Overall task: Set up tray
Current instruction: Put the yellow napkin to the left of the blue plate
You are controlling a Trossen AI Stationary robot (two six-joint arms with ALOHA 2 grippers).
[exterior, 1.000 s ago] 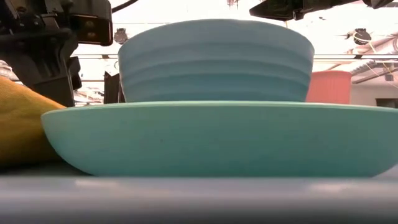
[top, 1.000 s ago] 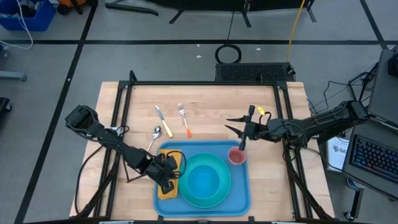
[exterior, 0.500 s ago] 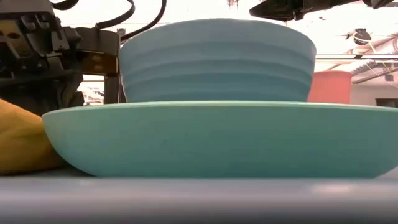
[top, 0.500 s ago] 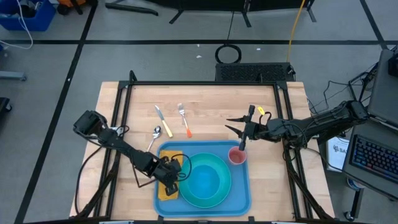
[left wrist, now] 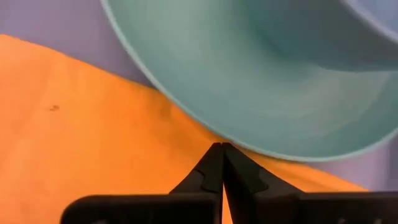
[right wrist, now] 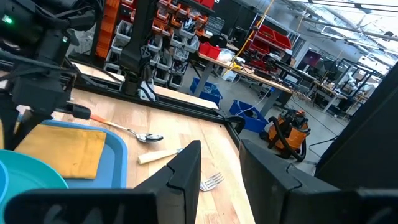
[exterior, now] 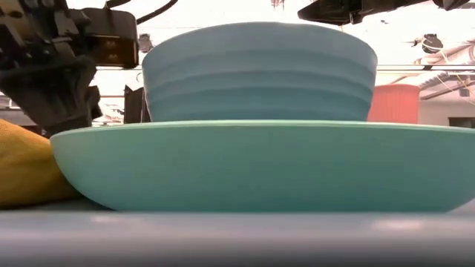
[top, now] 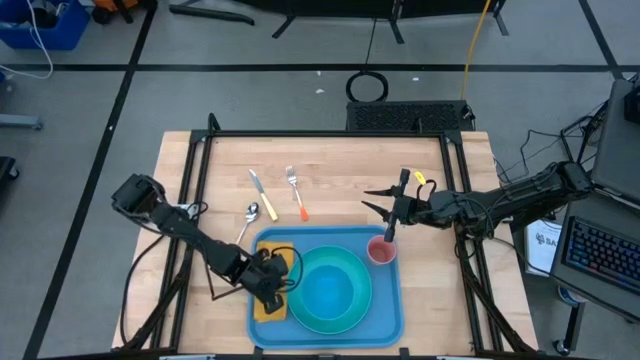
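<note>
The tray (top: 385,315) sits at the near edge of the wood table (top: 330,165), in the middle. It is big, flat & light blue.

The left gripper (top: 272,285) is low over the tray's left end, right on top of a yellow cloth (top: 268,305) that lies flat in the tray. Its two fingers (left wrist: 211,168) are pressed tight together w/ nothing between them. The tips touch the cloth or are just above it; can't tell which. Just past the tips is the rim of the round turquoise plate (left wrist: 261,93). In the low view the dark gripper hangs beside the plate (exterior: 252,167), w/ the cloth (exterior: 26,170) bunched below it.

A blue-green bowl (top: 333,290) sits on the plate, on the right of the left gripper.

The right gripper (top: 392,222) is up in the air past the tray's far right corner, w/ a gap between its fingers (right wrist: 183,168) & nothing in it. A small red cup (top: 381,250) stands in the tray right by that gripper, on its near side.

Out on the bare wood, on the far side of the left gripper, lie a spoon (top: 250,215), a knife w/ a yellow handle (top: 262,190) & a fork w/ an orange handle (top: 296,193). All 3 are outside the tray, near its far left corner.
</note>
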